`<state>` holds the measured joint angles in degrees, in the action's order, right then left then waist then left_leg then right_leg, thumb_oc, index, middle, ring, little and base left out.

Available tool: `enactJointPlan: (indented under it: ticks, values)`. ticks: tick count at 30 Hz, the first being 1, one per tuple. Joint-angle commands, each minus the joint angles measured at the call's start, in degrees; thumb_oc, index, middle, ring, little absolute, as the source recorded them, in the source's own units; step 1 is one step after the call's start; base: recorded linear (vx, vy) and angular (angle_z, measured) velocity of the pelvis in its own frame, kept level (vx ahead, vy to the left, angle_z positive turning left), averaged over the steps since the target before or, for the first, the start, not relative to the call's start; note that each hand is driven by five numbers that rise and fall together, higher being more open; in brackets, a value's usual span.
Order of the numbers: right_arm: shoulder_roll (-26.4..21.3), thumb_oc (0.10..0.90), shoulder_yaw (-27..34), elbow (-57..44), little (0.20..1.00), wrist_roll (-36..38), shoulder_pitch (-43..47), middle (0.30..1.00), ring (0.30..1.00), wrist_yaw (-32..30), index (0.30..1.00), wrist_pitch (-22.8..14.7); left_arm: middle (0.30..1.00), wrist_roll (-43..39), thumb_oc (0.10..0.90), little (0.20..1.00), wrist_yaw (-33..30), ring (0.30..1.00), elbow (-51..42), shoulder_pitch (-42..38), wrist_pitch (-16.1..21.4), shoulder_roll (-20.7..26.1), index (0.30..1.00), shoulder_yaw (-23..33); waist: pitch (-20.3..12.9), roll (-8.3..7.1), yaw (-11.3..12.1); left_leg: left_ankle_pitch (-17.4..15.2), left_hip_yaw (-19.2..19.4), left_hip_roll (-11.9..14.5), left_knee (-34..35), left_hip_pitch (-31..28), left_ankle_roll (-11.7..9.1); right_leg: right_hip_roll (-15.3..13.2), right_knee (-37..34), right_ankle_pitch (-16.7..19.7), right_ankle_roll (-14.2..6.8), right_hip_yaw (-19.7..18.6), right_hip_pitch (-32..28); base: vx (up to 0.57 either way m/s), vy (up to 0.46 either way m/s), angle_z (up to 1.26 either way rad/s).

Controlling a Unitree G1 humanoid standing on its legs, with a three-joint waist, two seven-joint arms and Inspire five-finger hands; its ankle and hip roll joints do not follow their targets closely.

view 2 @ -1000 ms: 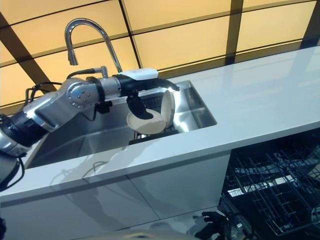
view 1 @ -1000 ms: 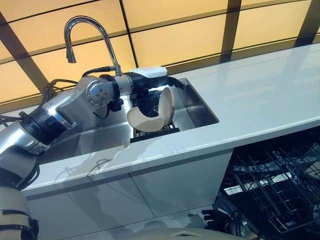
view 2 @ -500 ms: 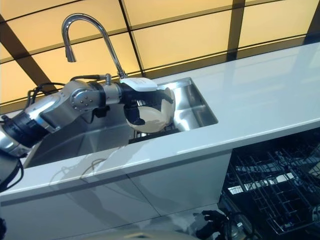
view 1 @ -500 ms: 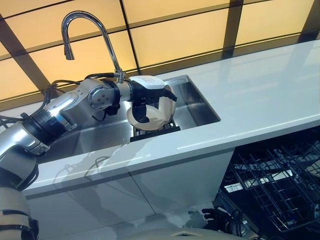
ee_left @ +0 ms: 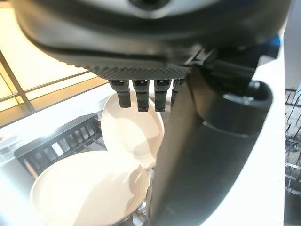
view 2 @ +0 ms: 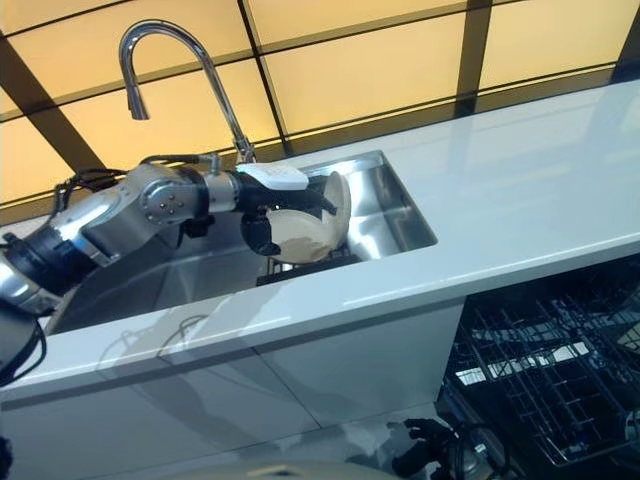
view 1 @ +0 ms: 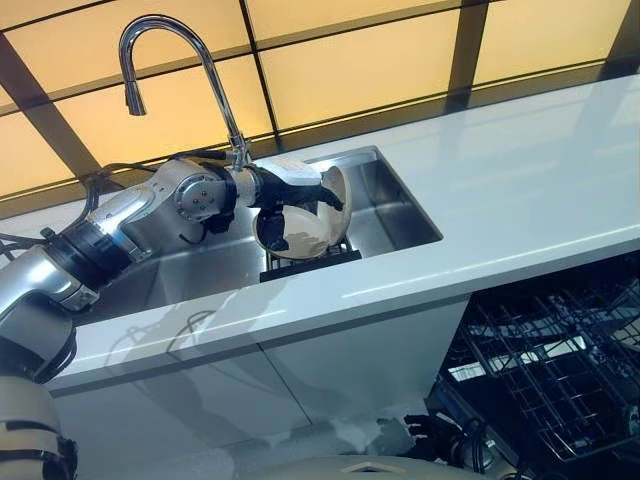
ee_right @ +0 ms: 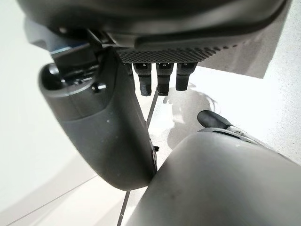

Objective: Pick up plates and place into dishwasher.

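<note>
While reaching into the sink (view 1: 400, 215) with the left hand (view 1: 295, 195), at the pick step, nothing lifted yet. Two pale plates leaning in the black rack (view 1: 310, 268) on the sink floor: front plate (ee_left: 89, 188) tilted back, rear plate (ee_left: 136, 132) nearly upright just behind it, apparently touching. Fingers (view 1: 325, 195) laid over the top rim, thumb (view 1: 272, 238) down across the front plate's face. From the wrist view, looks spread and straight rather than clamped, though contact is hard to confirm there, so reads as bracketing the plates, not gripping. Right hand (ee_right: 108, 122) idle below counter level, relaxed, holding nothing. Next: calls for closing thumb and fingers on one rim only, probably the front plate's. Then lifting clear of the rack slots and sink wall before swinging over the counter (view 1: 520, 180) to the open dishwasher rack (view 1: 550, 370), well apart at lower right. Risk of dragging both plates up together. Versus a second ago: left hand rolled over and settled onto the plates, white hand cover still sitting on top, thumb now across the plate's front. Plates and rack where they were. Slight whole-view shift, so head motion only.
</note>
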<state>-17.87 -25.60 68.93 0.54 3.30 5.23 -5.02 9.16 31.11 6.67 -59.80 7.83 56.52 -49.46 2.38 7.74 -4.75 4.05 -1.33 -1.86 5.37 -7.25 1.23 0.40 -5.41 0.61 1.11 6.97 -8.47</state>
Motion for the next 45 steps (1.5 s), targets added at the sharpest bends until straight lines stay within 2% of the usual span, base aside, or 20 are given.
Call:
enactJointPlan:
  ticks: [1,11,17,22,31,45]
  values:
    - [1.89,0.800,-0.48,-0.26,0.900,-1.92,-1.64,0.900,0.900,0.63,0.900,-1.17,0.900,2.11,0.800,0.900,-1.42,0.900,7.27,-6.26,0.64,3.57,0.900,5.95,-0.01,-1.64,0.03,-9.26,3.21,-4.22,-0.37,-2.06,2.69,2.16,0.41,-3.39,-2.83,-2.04,-0.71,0.00,0.000,0.00]
    - [2.10,0.800,-0.51,-0.34,0.900,-1.67,-1.76,0.900,0.900,0.43,0.900,-1.18,0.900,2.08,0.800,0.900,-2.69,0.900,9.33,-3.91,-0.90,2.35,0.900,7.29,0.17,-1.79,0.05,-9.27,3.24,-4.21,-0.37,-1.93,2.72,2.22,0.41,-3.46,-2.77,-2.13,-0.60,0.00,0.000,0.00]
    - [2.11,0.800,-0.36,-0.48,0.900,-1.91,-1.75,0.900,0.900,0.36,0.900,-1.17,0.900,4.88,0.800,0.900,-4.68,0.900,11.50,-2.23,0.80,1.40,0.900,7.67,0.36,-1.84,-0.04,-9.33,3.22,-4.16,-0.37,-1.89,2.73,2.25,0.41,-3.49,-2.72,-2.24,-0.52,0.00,0.000,0.00]
    - [2.30,0.800,-0.65,-0.51,0.900,-1.76,-1.70,0.900,0.900,0.25,0.900,-1.03,0.900,8.06,0.800,0.900,-5.87,0.900,12.40,-1.19,0.82,0.39,0.900,7.45,0.37,-1.97,-0.14,-9.32,3.31,-4.12,-0.37,-1.83,2.78,2.32,0.41,-3.50,-2.65,-2.41,-0.45,0.00,0.000,0.00]
    - [2.59,0.800,-1.08,-0.51,0.900,-1.30,-1.53,0.900,0.900,0.07,0.900,-0.83,0.900,7.33,0.800,0.900,-9.73,0.900,15.90,0.64,0.16,-3.06,0.900,7.15,0.55,-2.34,-0.54,-9.40,3.54,-4.03,-0.37,-1.91,2.93,2.49,0.41,-3.44,-2.58,-3.02,-0.45,0.00,0.002,-0.01]
    - [2.47,0.800,-1.08,-0.66,0.900,-1.17,-2.13,0.900,0.900,-0.12,0.900,-1.11,0.900,11.54,0.800,0.900,-14.95,0.900,19.97,1.15,1.47,-6.62,0.900,5.61,1.00,-3.04,-1.43,-9.68,4.19,-3.80,-0.37,-2.10,3.20,2.79,0.41,-3.38,-2.64,-4.16,-0.46,0.02,0.007,-0.04]
